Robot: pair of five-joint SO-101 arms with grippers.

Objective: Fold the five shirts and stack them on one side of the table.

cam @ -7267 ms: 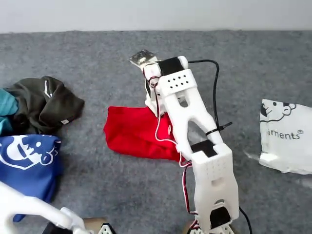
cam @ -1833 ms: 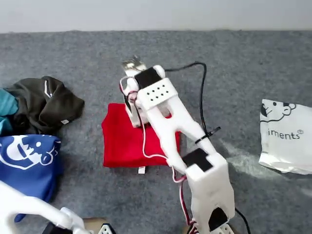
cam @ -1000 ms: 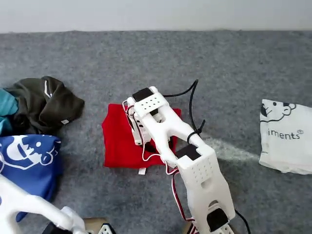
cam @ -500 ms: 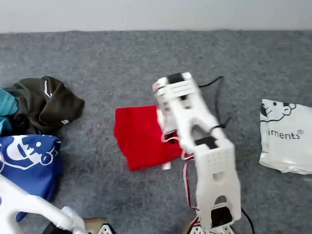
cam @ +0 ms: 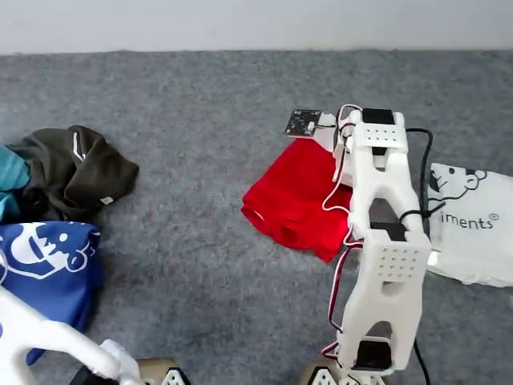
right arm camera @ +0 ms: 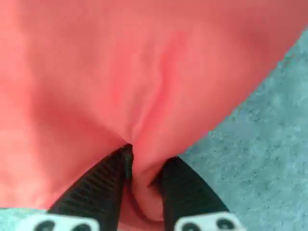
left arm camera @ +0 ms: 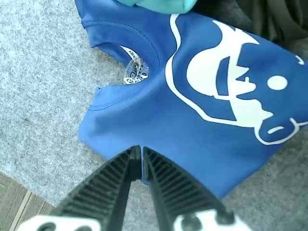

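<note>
A folded red shirt point(cam: 292, 200) lies on the grey mat right of centre, beside the folded white shirt point(cam: 473, 224). My right arm point(cam: 381, 241) stretches over the red shirt's right edge. In the right wrist view my right gripper point(right arm camera: 144, 161) is shut on a pinched fold of the red shirt point(right arm camera: 120, 72). My left gripper point(left arm camera: 141, 150) is shut with nothing in it, hovering above the edge of the blue shirt point(left arm camera: 202, 110) with a white print. That blue shirt point(cam: 44, 265) lies at the left, with a crumpled dark green shirt point(cam: 68, 172) and a teal shirt point(cam: 8, 184) behind it.
Bare grey mat point(cam: 184, 305) spreads between the left pile and the red shirt. The left arm's white link point(cam: 48, 341) crosses the bottom left corner. A wooden surface point(left arm camera: 14, 211) shows past the mat's edge. A pale wall point(cam: 256, 24) runs along the back.
My right arm has swung to the right and dragged the red shirt with it, from the middle of the mat to just beside the white shirt. The left pile is unchanged.
</note>
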